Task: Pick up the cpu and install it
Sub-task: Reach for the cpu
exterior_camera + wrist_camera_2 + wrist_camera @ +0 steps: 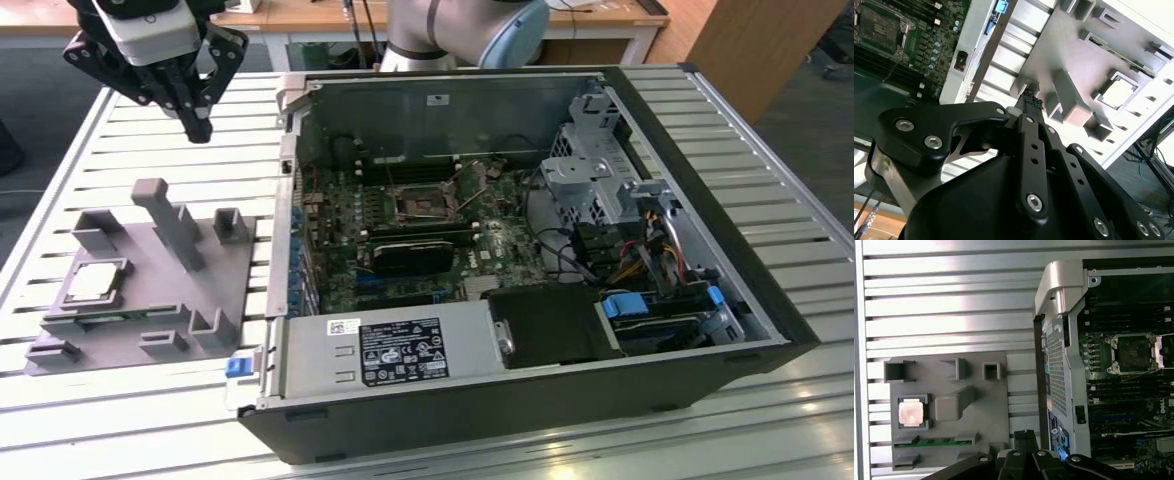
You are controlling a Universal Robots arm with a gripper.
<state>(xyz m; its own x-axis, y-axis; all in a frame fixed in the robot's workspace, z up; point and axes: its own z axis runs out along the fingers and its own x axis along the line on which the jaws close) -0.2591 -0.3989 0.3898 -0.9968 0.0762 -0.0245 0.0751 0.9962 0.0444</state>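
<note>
1. Pincer point(1030, 101) links, black and bolted, sit closest to the lens in both wrist views. Its fingertips are pressed together with nothing between them, so it is clenched and empty.
2. The cpu point(96, 282) is a small flat square with a silvery top plate that catches the light and a thin pale rim.
3. It lies flat in a square recess of a grey holder point(234, 270) on the slatted surface point(80, 150). It is below the pincer, well apart from it and untouched.
4. A tall post of the holder stands nearer the pincer than the cpu does.
5. In the exterior view the pincer hangs tips-down above bare slats, just past the holder's edge, touching nothing.
6. The arm point(461, 30), pale and rounded, rises behind the open case point(561, 410).
7. That case lies beside the pincer, toward the exterior view's right. Its socket point(424, 203) shows a dark centre inside a metal frame, well apart from the pincer.
</note>
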